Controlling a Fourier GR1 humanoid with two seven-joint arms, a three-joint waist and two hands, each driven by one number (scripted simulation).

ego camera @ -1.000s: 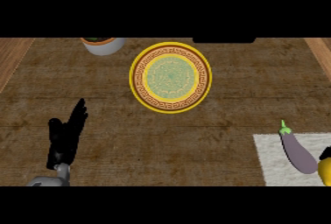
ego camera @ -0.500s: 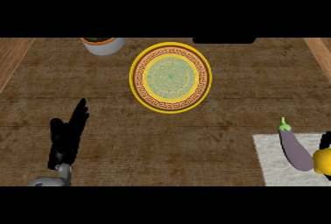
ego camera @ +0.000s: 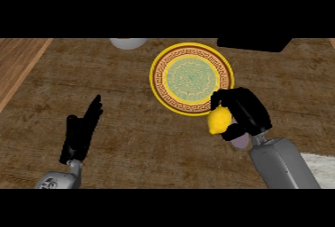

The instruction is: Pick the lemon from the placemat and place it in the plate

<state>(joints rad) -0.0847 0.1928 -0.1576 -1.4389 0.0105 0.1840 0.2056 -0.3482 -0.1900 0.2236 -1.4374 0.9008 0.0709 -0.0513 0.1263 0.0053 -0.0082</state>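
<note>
Curling round the lemon (ego camera: 219, 120), the right hand (ego camera: 243, 109) is showing just right of the frame's centre, its black fingers wrapping over the top and right side of the yellow fruit. The lemon is hanging from this grasp with its lower tip pointing down the frame. It is sitting at the lower right edge of the plate (ego camera: 189, 77), where its top is overlapping the yellow rim. Whether it is touching the plate cannot be told.

The plate, yellow-rimmed with a dark patterned band and a pale green centre, is lying on the brown counter (ego camera: 131, 111) in the upper middle of the frame. The right forearm (ego camera: 282, 164) is slanting in from the lower right, and beside it a white corner of the placemat (ego camera: 319, 165) is showing at the right edge, well apart from the lemon.

At the lower left, the left hand (ego camera: 82, 131) is resting relaxed, fingers straight and pointing up the frame, holding nothing. A grey plant pot is peeking in at the top edge, left of the plate.
</note>
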